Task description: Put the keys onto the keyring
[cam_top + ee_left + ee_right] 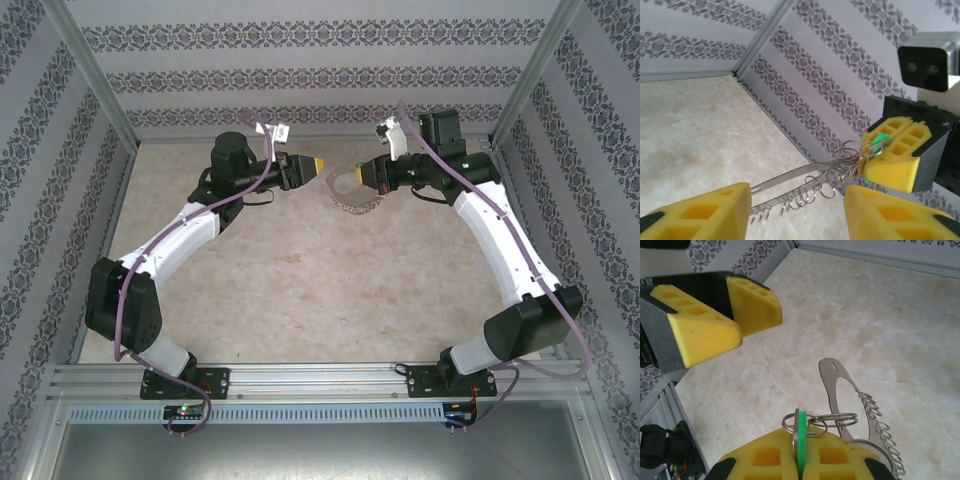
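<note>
My right gripper (800, 446) is shut on the key (802, 427), whose green head stands edge-on between the yellow pads. Small split rings link the key to the keyring (840, 390), a flat silvery loop with wire bits along one side, which hangs in the air from that grip (352, 203). My left gripper (797, 212) is open, its yellow fingers (700, 212) wide apart off to one side of the keyring's free end (800, 180) without touching it. In the top view the left gripper (312, 165) faces the right gripper (364, 178) above the far middle of the table.
The beige marbled table (300, 280) lies below both arms. Patterned walls (300, 70) and aluminium posts (95, 75) close in the back and sides. A metal rail (320, 380) runs along the near edge by the arm bases.
</note>
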Tool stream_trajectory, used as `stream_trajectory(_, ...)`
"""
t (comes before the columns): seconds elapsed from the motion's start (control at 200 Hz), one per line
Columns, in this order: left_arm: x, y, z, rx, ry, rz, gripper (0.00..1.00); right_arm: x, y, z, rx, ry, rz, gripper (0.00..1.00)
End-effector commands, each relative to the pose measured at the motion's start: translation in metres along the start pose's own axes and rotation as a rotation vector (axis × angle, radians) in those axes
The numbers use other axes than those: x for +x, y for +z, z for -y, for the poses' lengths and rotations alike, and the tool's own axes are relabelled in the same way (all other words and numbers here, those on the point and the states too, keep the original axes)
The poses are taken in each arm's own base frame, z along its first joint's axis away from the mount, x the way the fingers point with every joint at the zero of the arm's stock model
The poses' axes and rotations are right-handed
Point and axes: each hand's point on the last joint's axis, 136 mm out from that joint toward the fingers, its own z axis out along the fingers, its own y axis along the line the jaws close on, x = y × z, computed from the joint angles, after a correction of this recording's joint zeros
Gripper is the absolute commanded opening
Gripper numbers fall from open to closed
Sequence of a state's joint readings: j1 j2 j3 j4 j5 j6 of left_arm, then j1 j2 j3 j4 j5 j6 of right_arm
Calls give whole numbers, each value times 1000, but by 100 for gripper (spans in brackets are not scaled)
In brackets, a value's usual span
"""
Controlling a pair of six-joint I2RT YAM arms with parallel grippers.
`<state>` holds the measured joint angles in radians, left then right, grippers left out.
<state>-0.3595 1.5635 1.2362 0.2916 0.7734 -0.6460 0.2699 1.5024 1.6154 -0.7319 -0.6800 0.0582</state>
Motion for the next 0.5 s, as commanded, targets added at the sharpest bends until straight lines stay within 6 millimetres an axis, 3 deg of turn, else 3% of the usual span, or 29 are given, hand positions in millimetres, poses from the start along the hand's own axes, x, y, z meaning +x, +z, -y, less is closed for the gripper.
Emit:
stream_trajectory(0.0,-37,-23,14,-23,-146,200,62,-13,-5,3,14,7,25,0)
stream_trajectory(0.055,-39,-30,9,-56,-208,239,68,-14,-4,3,10,3,25,0)
stream_trajectory(0.235,-38,-35,6,-48,-415,262,73,-22,-1,4,6,1,30,0)
stream_trajectory(0.495,-15,-22,-7,5,-826,245,80,-27,3,2,-14,-3,30,0)
